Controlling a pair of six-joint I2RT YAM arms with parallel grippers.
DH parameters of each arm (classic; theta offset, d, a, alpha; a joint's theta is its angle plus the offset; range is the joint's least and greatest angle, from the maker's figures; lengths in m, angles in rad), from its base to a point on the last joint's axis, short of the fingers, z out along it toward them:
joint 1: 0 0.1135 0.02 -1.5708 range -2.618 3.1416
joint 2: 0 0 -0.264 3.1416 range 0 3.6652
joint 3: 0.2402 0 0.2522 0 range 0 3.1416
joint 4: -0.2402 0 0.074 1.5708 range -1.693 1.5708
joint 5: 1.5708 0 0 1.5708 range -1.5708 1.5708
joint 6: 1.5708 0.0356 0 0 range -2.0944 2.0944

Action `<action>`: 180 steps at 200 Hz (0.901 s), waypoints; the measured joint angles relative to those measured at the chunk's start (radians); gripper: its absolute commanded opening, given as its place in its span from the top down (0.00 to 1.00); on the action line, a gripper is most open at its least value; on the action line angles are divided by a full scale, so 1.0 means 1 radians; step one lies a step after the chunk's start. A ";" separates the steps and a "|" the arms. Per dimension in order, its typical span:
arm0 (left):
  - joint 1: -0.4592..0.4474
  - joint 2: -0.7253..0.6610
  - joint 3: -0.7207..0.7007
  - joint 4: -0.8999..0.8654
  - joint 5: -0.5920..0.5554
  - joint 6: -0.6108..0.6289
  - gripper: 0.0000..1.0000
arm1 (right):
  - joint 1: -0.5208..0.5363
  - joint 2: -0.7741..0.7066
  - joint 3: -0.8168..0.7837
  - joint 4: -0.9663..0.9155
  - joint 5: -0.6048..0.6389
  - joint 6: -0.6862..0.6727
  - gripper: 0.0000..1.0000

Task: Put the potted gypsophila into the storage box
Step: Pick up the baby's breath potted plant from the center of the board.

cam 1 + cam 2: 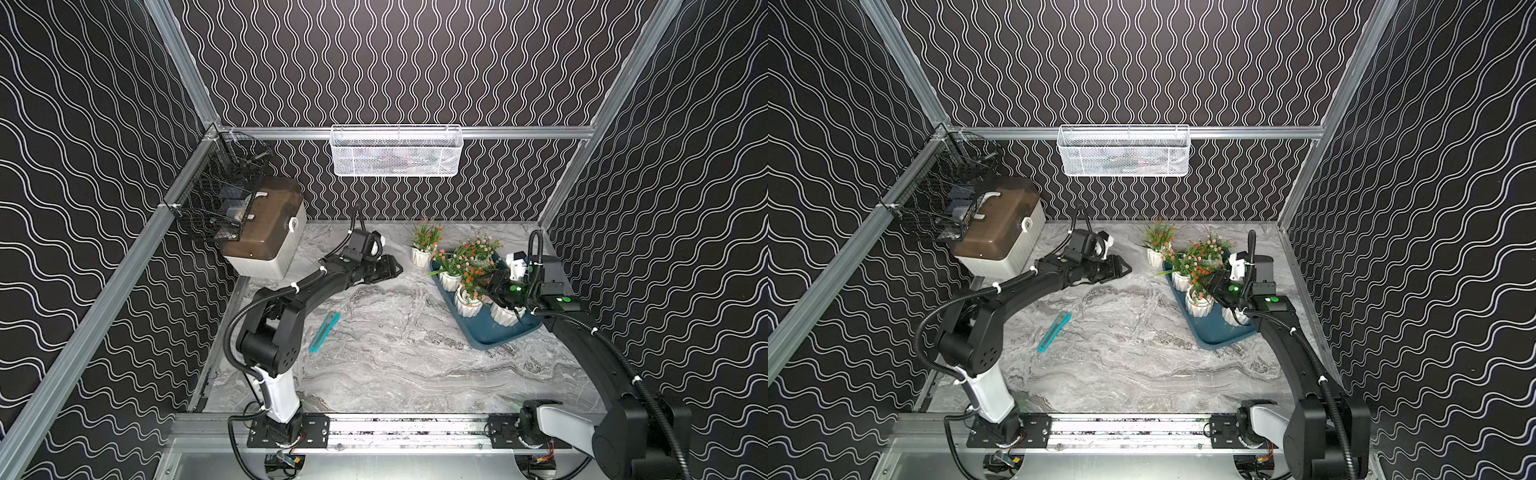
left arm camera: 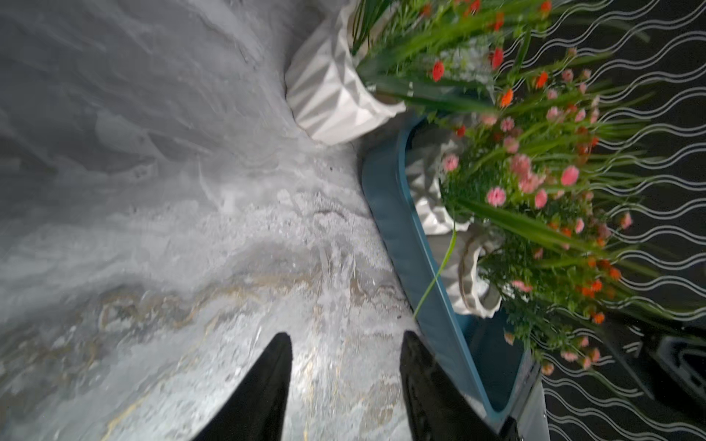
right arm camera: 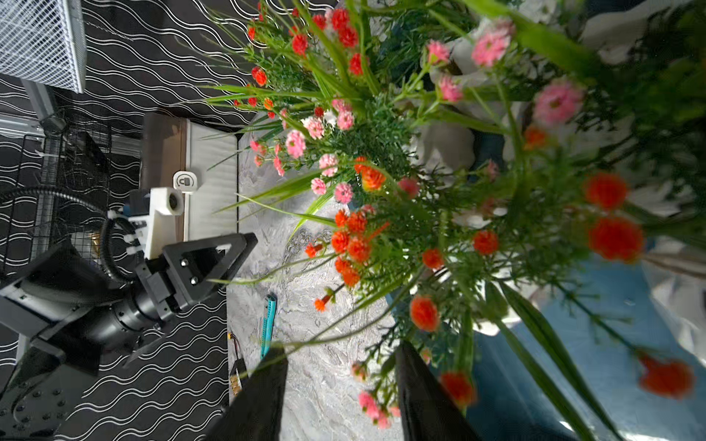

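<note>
Evidently the job is nearly finished. Most of the potted gypsophila (image 1: 467, 305) stand crowded inside the storage box (image 1: 494, 332), the shallow teal tray on the right side of the marble tabletop (image 1: 374, 365). At least three white ribbed pots show plainly there in both top views, and more pink-flowered foliage fills the far end, too tangled to count. One stray pot (image 1: 420, 255) with orange-red blossoms stands upright on the marble, outside the rim, just beside the tray's far corner on the side nearer the middle of the table. The left wrist view shows it (image 2: 332, 99) close against that rim, though I cannot tell whether the two touch. The left gripper (image 2: 345, 343) hovers low over bare marble near the stray pot and points toward it, its jaws apart with nothing between them. The right gripper (image 3: 340, 359) hangs over the tray among the blossoms, jaws likewise apart; only thin grass blades cross the gap, and no pot is clamped. By my reading only that single pot is left, and the tray's near end has bare floor for it. A teal utility knife (image 1: 325, 332) and the lidded white box (image 1: 266, 249) lie well apart from the work.
</note>
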 measured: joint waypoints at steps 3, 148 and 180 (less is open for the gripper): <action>0.000 0.012 0.013 0.004 -0.006 -0.008 0.53 | 0.000 0.002 -0.005 0.008 -0.003 0.003 0.51; -0.024 0.434 0.462 0.008 -0.060 -0.110 0.59 | 0.004 -0.032 -0.036 0.046 0.003 -0.011 0.49; -0.022 0.468 0.493 0.027 -0.035 -0.122 0.58 | 0.004 -0.039 -0.038 0.045 0.008 -0.020 0.49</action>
